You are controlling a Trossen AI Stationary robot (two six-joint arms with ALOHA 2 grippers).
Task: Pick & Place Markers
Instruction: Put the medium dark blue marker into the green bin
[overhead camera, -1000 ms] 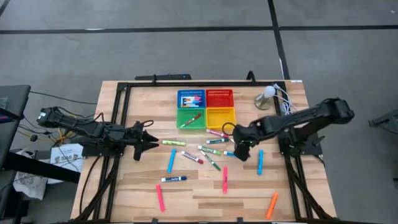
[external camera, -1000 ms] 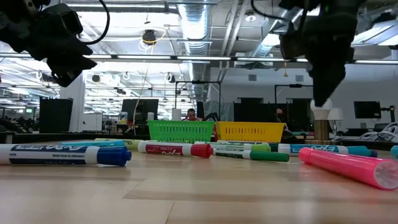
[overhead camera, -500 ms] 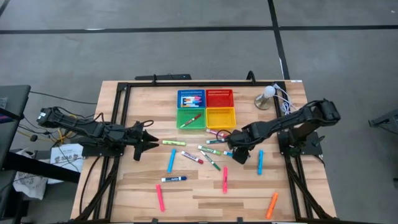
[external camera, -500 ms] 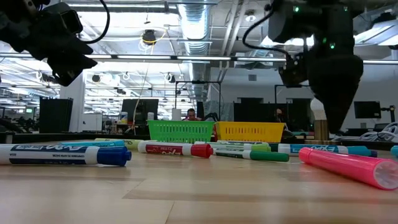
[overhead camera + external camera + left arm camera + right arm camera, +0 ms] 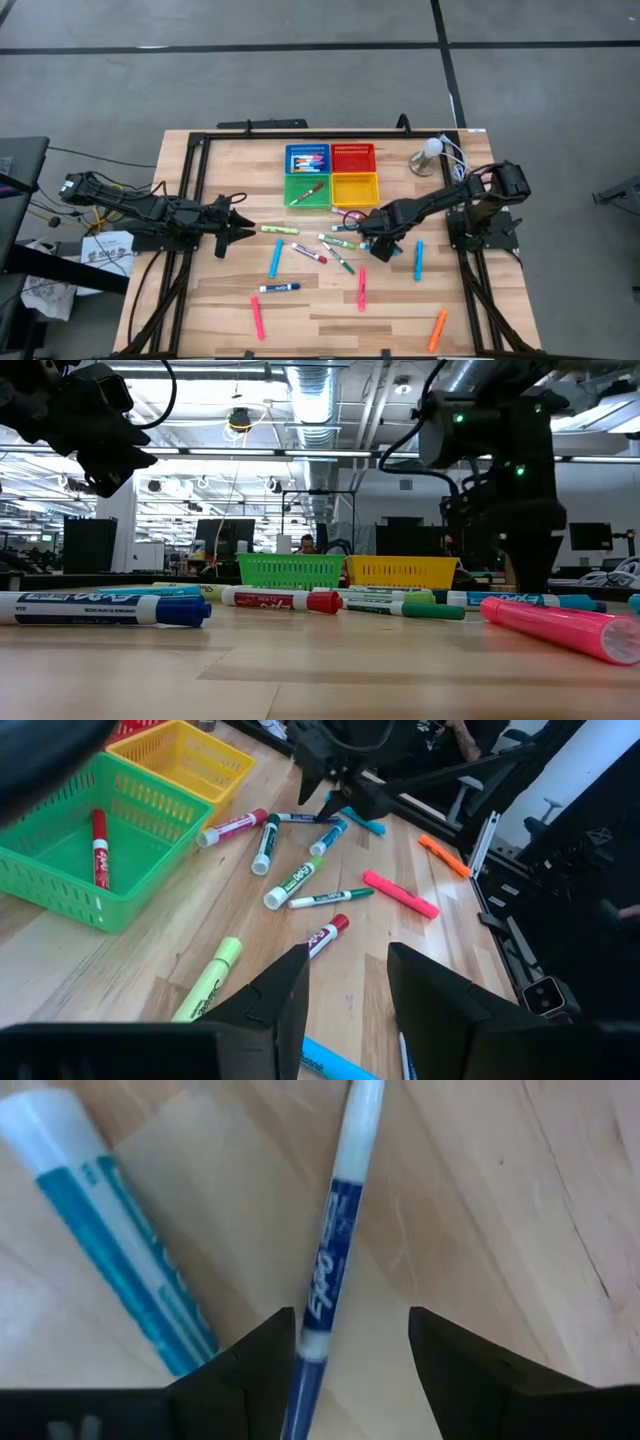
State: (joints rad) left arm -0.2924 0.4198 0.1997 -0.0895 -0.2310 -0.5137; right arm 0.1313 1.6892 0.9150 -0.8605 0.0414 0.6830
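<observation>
The right gripper (image 5: 373,240) is reaching low into the cluster of markers (image 5: 340,240) just below the yellow basket (image 5: 355,188) at the centre of the high view, and its wrist view is showing why: its two dark fingers (image 5: 250,1370) are standing apart on either side of a thin blue-printed marker (image 5: 335,1270), which is lying flat on the wooden table (image 5: 310,320) between them, not yet pinched, so the gripper is holding nothing. A fatter teal-labelled marker (image 5: 110,1240) is lying just beside it, outside the fingers. I judge the gripper is lining up to close on the thin one. The left gripper (image 5: 238,225) is waiting at the left of the table, fingers apart and empty, aimed toward the loose markers. Four baskets are sitting in a square at the upper middle: the blue basket (image 5: 307,158) is holding several markers, the green basket (image 5: 306,190) one red marker (image 5: 98,835), while the red basket (image 5: 353,157) and the yellow one seem empty. About a dozen markers are lying loose on the wood, including three pink ones and one orange at the lower right.
</observation>
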